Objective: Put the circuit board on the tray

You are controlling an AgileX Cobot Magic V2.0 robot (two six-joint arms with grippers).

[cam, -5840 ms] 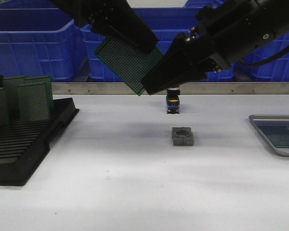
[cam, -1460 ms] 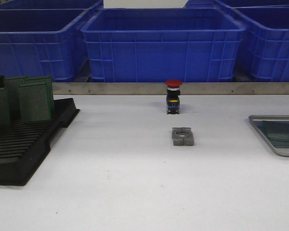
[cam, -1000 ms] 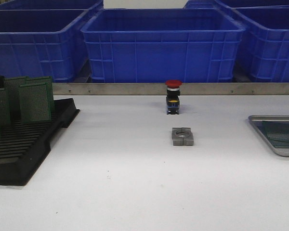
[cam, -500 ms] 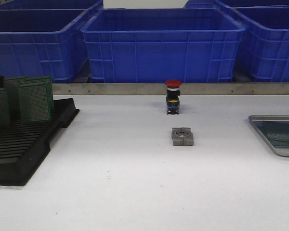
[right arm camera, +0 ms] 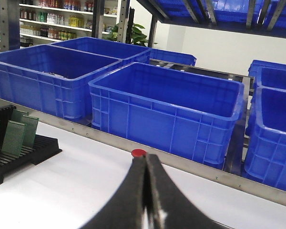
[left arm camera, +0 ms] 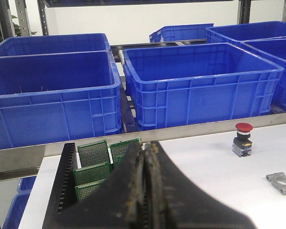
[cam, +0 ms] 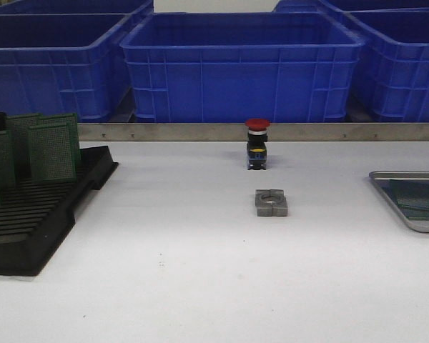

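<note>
board down, both arms clear

a green circuit board [cam: 420, 198] lies flat in the tray [cam: 390, 203] at the far right edge of the table, partly cut off by the front view. it looks thin, light and stiff, best pinched by an edge, away from the perforated face. the left gripper [left arm camera: 145, 151] and right gripper [right arm camera: 146, 164] both have jaws pressed together on nothing.

The white table [cam: 200, 279] carries a black rack [cam: 36, 229] of green boards at its left edge, a red-capped button [cam: 257, 145] near the back, a grey metal block [cam: 271, 202] just before it, and the tray [cam: 386, 187] at the right edge.
</note>
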